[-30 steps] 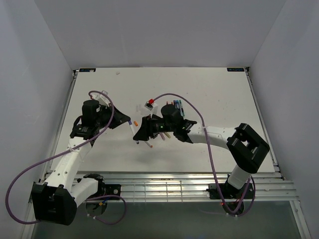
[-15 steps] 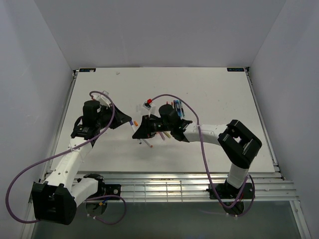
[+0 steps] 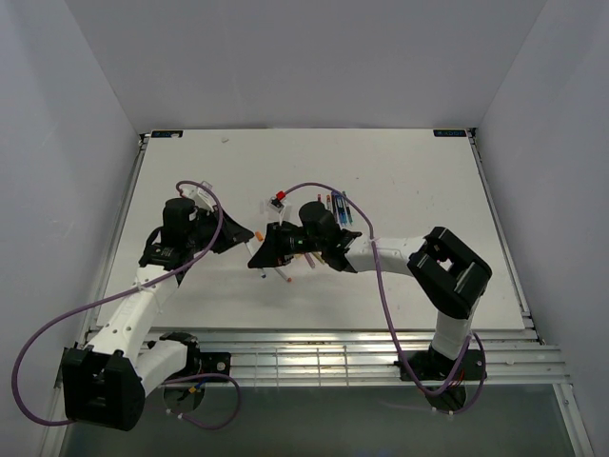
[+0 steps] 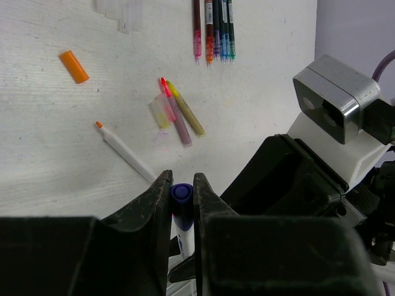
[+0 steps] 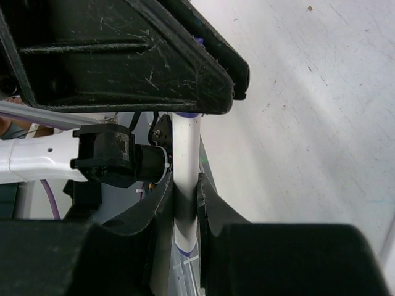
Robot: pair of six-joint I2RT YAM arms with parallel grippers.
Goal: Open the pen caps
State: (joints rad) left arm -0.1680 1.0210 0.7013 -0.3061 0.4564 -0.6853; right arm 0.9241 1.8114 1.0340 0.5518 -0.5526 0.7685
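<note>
A white pen with a blue pen cap (image 4: pixel 181 193) hangs above the table between both grippers. My left gripper (image 4: pixel 182 180) is shut on the blue cap, and the white barrel runs down behind it. My right gripper (image 5: pixel 185 180) is shut on that white barrel (image 5: pixel 186 145), just below the left gripper's black fingers (image 5: pixel 154 55). From above, the left gripper (image 3: pixel 247 236) and right gripper (image 3: pixel 260 257) meet tip to tip left of the table's centre. The pen itself is mostly hidden there.
On the table lie an orange cap (image 4: pixel 74 66), an uncapped white pen with an orange tip (image 4: pixel 126 154), a pink pen (image 4: pixel 176 117) and a yellow pen (image 4: pixel 188 116). A row of several capped pens (image 4: pixel 213 28) lies farther back (image 3: pixel 338 208). Purple cables loop over both arms.
My right arm has swung left, its elbow folding in, and its gripper has closed on the pen barrel. The left gripper has edged slightly toward it.
</note>
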